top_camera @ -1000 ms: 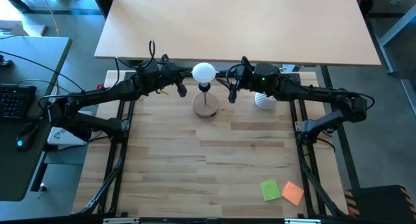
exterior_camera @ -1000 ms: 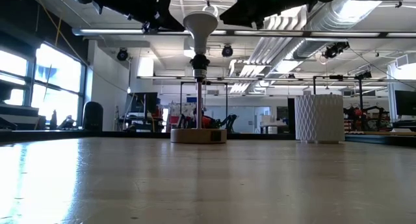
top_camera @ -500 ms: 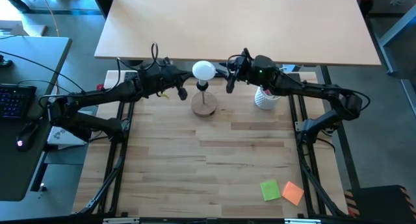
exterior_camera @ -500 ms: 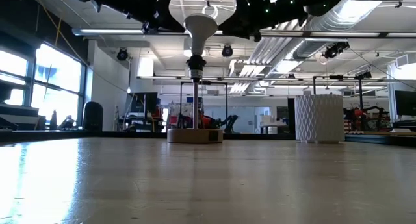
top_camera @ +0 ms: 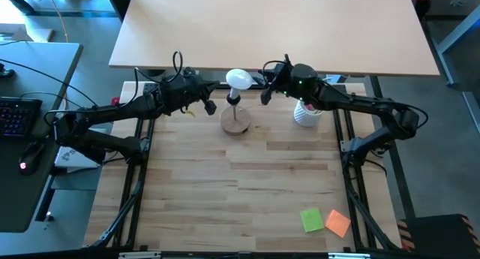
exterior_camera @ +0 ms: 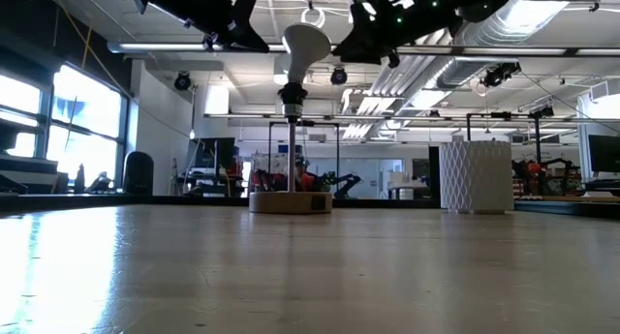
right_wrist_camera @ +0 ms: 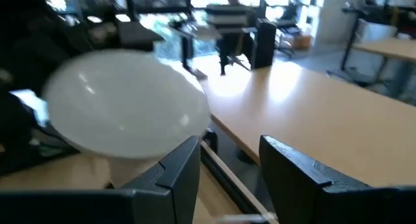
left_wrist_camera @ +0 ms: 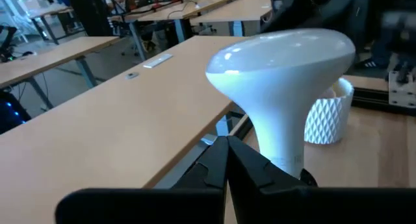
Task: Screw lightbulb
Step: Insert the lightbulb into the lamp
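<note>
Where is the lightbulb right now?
In the high view the lightbulb sits in the socket of the wooden lamp base at the table's far edge, between the two hands, tilted.

Matte white lightbulb, pale wooden lamp base under it. White ribbed, zigzag-patterned cup on the right. Light wood-plank worktop; near right, green note beside orange note.
</note>
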Motion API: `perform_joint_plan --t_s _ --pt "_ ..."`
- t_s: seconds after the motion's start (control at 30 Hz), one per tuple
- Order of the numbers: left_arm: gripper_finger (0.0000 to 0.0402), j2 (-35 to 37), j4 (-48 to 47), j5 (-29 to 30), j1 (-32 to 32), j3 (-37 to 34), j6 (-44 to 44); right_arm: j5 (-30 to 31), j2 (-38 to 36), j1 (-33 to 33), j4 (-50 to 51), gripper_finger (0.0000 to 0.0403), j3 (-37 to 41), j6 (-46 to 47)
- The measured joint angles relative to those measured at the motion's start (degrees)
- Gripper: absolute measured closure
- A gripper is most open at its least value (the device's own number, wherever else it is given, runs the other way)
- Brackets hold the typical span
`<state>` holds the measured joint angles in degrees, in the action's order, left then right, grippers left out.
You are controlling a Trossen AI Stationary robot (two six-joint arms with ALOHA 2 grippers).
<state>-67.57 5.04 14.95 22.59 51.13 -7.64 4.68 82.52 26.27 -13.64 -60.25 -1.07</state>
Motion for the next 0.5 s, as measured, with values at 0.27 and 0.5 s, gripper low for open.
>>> perform_joint_plan --t_s 0.27,0.5 --pt "0.0401 0.0 -0.46 -1.03 0.77 0.0 0.02 -3.57 -0.07 -1.95 11.47 0.0251 0.0 -3.3" --pt "0.0401 0.0 -0.83 -1.03 -0.06 0.0 0.06 -14.64 2.84 -1.91 9.68 0.0197 0.0 -3.96"
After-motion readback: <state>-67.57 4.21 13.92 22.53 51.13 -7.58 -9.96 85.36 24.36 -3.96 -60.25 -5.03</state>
